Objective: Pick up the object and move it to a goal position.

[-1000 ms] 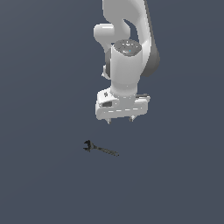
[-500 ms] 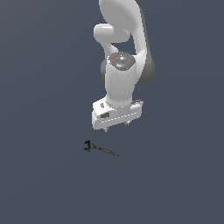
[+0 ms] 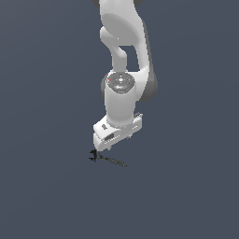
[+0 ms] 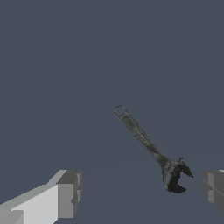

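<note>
Exterior view: white arm [image 3: 122, 56] reaching down from above over a flat dark grey floor [image 3: 46, 186]. Gripper [image 3: 103, 148] low, tilted, close over the wrench [image 3: 106, 159]. Wrench flat on the floor, just beneath and beside the jaws, not between them. Jawed head nearest the fingertips, toward the exterior view's left; slim handle running away toward the exterior view's right, out past the gripper body. Fingers mostly hidden under the white hand housing here; spread hard to judge from this side. No contact visible between gripper and wrench.

Wrist view: jaws released, spread wide, nothing held. One finger [image 4: 65, 194] pale grey and blocky on one side of the picture, the other finger [image 4: 214, 188] cut by the edge on the opposite side. Gripper [image 4: 140, 192] midpoint over bare floor [image 4: 65, 65]. Wrench [image 4: 148, 146] lying diagonally, dark and mottled. Head close beside the finger at the edge, yet apart from it, roughly level with the fingertips. Handle slanting away from the jaws, out ahead of the gap, ending in a small ringed tip. Only the head end within the span between the two fingers.
</note>
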You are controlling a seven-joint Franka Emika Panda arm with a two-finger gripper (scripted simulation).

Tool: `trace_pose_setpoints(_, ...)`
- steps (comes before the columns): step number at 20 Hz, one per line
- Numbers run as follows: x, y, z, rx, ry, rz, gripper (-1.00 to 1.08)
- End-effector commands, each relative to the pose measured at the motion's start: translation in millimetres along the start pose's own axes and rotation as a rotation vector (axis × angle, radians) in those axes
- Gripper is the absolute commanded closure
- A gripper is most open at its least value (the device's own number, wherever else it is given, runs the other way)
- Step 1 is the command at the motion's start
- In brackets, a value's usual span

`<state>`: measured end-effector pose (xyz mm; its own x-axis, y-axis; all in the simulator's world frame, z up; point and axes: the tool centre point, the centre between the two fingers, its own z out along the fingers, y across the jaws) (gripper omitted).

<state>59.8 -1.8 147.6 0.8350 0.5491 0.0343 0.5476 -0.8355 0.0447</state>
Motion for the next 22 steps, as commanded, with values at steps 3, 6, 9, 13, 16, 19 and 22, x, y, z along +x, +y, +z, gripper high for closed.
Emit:
trace_pose_setpoints(3, -0.8, 11.5, 15.7, 0.007, -0.008, -0.108, -0.92)
trace_pose_setpoints(6, -1.9, 19.1, 26.2, 0.012, -0.012, -0.178, -0.92)
trace_pose_setpoints(9, -3.2, 26.5, 36.9, 0.018, -0.015, -0.248, -0.92)
trace_pose_setpoints(13, -5.6, 36.3, 51.3, 0.026, -0.019, -0.341, -0.92)
trace_pose_setpoints(16, -7.6, 43.4, 62.0, 0.033, -0.020, -0.408, -0.92)
trace_pose_setpoints(19, -9.7, 49.4, 71.2, 0.039, -0.021, -0.466, -0.92)
trace_pose_setpoints(22, -11.6, 54.3, 78.8, 0.044, -0.021, -0.513, -0.92)
